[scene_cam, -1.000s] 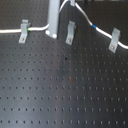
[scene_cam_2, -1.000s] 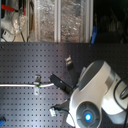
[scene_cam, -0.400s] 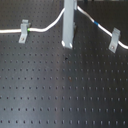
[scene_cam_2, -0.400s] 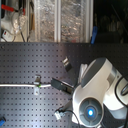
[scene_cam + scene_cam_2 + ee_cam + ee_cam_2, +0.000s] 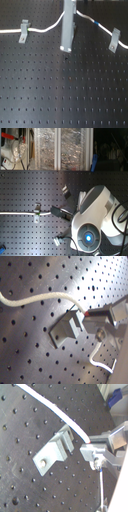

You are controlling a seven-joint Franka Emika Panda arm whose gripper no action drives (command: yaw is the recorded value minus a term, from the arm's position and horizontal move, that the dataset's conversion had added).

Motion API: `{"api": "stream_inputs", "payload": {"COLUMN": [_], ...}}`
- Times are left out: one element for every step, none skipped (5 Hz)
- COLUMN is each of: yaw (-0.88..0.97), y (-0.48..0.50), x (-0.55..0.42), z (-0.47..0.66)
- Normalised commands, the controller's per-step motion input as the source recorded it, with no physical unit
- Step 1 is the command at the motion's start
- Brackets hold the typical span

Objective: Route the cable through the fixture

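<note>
White cable (image 5: 47,27) lengthwise across pegboard (image 5: 60,90)

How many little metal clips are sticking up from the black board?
3 in the first exterior view: one small grey metal clip at left, one at right, one beneath the gripper. More may be hidden.

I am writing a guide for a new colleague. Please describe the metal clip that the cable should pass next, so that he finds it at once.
On the black perforated board, find the white cable running across the far side in the first exterior view. Three grey metal clips stand along it. The right one is the middle clip, under the arm; unlike the outer two, the claw holds the cable just beside it.
</note>
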Motion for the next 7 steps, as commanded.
{"api": "stream_inputs", "payload": {"yaw": [0.97, 0.96, 0.98, 0.93, 0.95, 0.88, 0.91], "y": [0.03, 0.037, 0.038, 0.045, 0.047, -0.03, -0.068], "x": [-0.134, -0.108, -0.087, -0.078, -0.064, -0.023, -0.069], "z": [0.18, 0.13, 0.14, 0.14, 0.16, 0.17, 0.19]}}
